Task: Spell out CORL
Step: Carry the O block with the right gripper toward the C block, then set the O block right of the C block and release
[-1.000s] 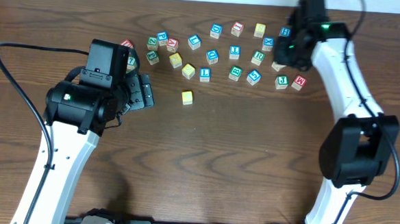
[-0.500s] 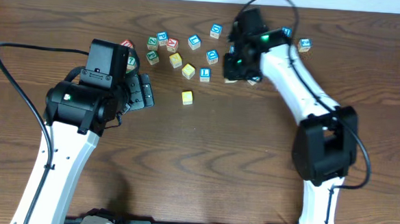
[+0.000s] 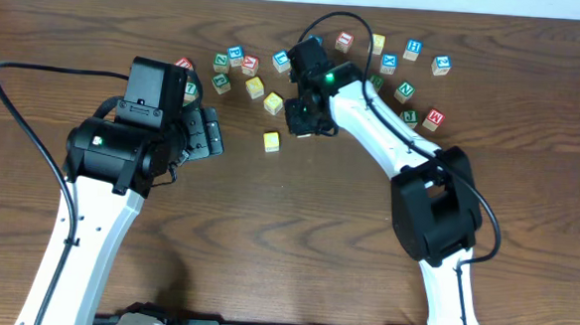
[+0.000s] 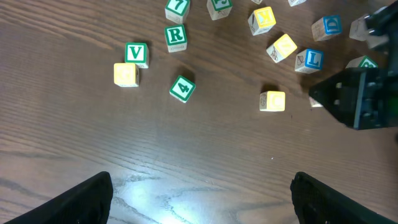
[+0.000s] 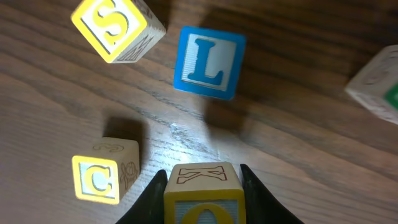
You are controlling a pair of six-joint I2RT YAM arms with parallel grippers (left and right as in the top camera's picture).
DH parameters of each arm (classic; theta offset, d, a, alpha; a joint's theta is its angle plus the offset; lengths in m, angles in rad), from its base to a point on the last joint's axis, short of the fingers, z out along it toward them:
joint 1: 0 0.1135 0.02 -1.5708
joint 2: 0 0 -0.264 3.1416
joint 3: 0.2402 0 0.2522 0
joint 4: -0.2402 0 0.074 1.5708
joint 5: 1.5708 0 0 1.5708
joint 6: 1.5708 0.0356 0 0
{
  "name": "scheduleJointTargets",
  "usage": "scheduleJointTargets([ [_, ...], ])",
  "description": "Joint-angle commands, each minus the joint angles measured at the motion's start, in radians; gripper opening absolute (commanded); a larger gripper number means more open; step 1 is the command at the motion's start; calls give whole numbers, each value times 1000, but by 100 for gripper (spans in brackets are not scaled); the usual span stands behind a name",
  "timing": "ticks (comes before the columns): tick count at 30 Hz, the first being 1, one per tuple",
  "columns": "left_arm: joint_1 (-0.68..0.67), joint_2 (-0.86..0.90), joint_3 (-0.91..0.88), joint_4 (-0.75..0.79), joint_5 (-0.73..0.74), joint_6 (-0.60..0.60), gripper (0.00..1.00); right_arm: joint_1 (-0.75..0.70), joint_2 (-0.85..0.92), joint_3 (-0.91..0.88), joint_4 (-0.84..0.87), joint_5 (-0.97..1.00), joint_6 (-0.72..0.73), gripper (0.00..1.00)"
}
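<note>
Yellow-framed O block (image 5: pixel 203 210) is pinched in my right gripper (image 5: pixel 202 186), low over the table (image 5: pixel 298 162), just beside the C block (image 5: pixel 97 180) and short of the blue L block (image 5: pixel 209 58).

Risk: set down askew, it could nudge C out of line or land twisted so the row reads crooked. A slow release might drag it.

It is a cube, so no long axis. O face is toward my wrist camera, K face toward L, edges roughly square to C.

My left gripper (image 4: pixel 200 183) is spread wide, holding nothing, well apart.
</note>
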Motion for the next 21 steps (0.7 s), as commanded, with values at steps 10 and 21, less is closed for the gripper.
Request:
scheduleJointTargets([
  [10,5,6,16,-3,-13,-9,90,52,50,0,-5,95,25,17],
  [21,5,6,16,-3,-13,-9,90,85,51,-5,-28,178,137,18],
])
